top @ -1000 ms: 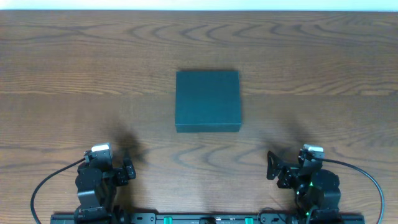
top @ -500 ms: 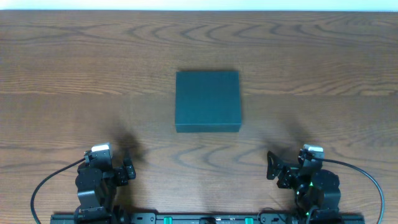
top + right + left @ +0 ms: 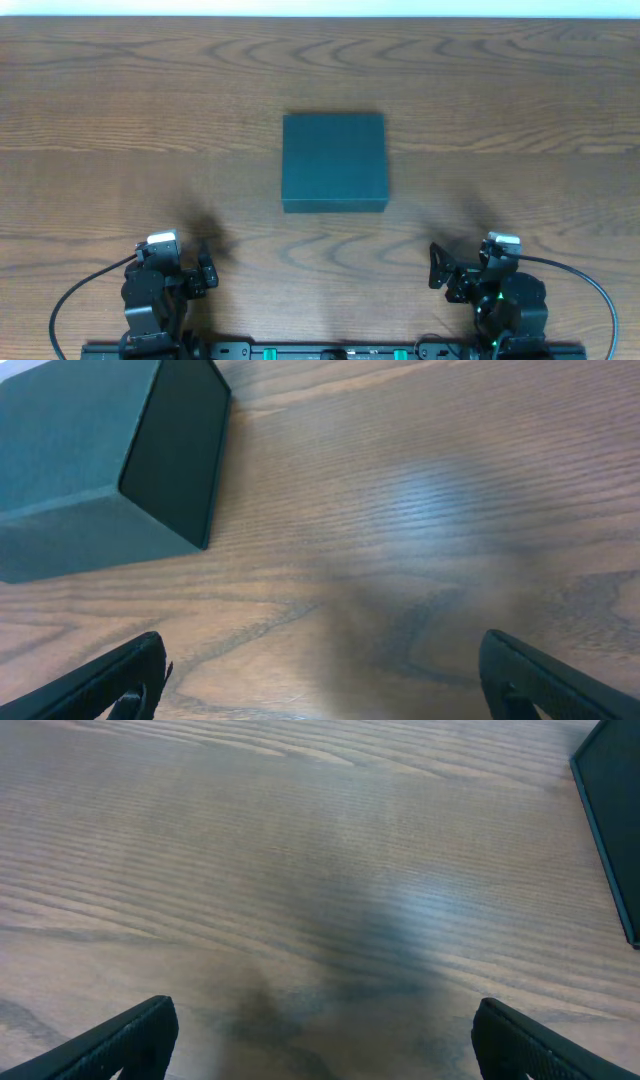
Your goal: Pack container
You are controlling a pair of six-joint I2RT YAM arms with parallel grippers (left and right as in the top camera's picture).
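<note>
One box point(image 3: 333, 162) (dark green, the only loose thing to count) lies on one wooden table point(image 3: 120, 110). Two robot arms stand at the near edge: one left arm point(image 3: 150, 292) and one right arm point(image 3: 512, 298). There are two grippers, one per arm: the left gripper point(image 3: 322, 1045) and the right gripper point(image 3: 325, 682). Each wrist view shows two fingers point(image 3: 120, 1038), four in all. There are two black cables, a left cable point(image 3: 75, 287) and a right cable point(image 3: 598, 284).
</note>
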